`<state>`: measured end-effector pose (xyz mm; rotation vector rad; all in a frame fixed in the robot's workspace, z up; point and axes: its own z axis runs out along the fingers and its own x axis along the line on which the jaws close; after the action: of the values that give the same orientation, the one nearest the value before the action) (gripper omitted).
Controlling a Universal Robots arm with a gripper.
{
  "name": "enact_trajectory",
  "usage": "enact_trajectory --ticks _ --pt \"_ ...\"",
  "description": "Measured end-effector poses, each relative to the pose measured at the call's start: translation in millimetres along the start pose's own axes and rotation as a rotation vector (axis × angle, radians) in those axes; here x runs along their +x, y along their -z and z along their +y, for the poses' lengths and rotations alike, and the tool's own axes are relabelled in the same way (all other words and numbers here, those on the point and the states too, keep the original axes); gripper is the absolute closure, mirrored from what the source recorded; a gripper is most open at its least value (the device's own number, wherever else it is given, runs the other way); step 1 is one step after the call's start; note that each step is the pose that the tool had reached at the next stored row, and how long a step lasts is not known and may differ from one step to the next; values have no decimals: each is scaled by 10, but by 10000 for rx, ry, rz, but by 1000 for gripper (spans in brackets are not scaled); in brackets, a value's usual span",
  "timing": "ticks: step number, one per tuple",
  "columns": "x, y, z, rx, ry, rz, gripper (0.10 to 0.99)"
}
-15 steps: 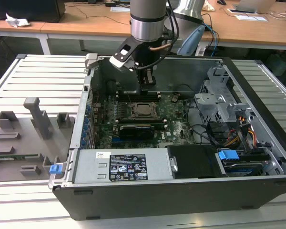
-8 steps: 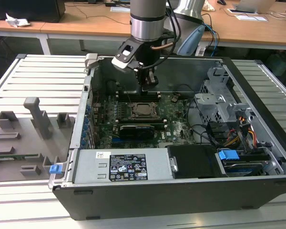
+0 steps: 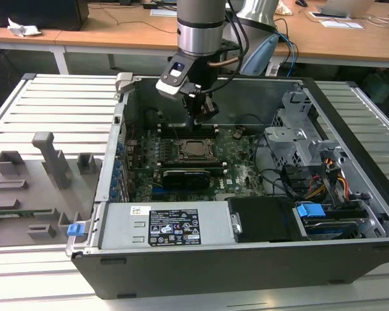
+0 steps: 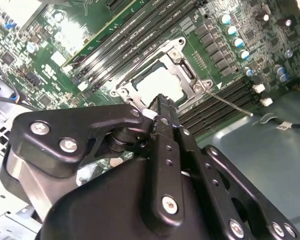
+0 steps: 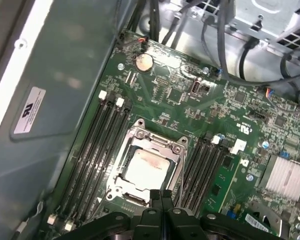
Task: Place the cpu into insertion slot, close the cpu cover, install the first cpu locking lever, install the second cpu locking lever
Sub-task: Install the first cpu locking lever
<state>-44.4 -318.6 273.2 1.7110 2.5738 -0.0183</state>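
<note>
Presently my gripper (image 5: 160,194) hung close above one edge of the cover (image 5: 176,148), its fingers (image 5: 155,196) pressed together and holding nothing. The chip (image 5: 146,168) lay flat within the cover's window on the circuit board (image 5: 190,95). A thin lever (image 4: 230,102) stood out beside the cover, apparently unlatched. Hazard: a descent off the lever's line could slip the fingertips onto the chip or the memory slots (image 5: 97,145), scratching or bending them.

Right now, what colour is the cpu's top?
The cpu is dull silver-beige, clearest in the first wrist view.
</note>
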Motion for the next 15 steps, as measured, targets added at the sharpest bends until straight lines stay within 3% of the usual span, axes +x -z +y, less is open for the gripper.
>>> enact_trajectory --ticks 6,10,15 --pt "0 -1 -1 -33 950 -11 980" --pt "0 -9 0 -100 2301 8 980" --pt "1 -19 -1 -146 3427 12 980"
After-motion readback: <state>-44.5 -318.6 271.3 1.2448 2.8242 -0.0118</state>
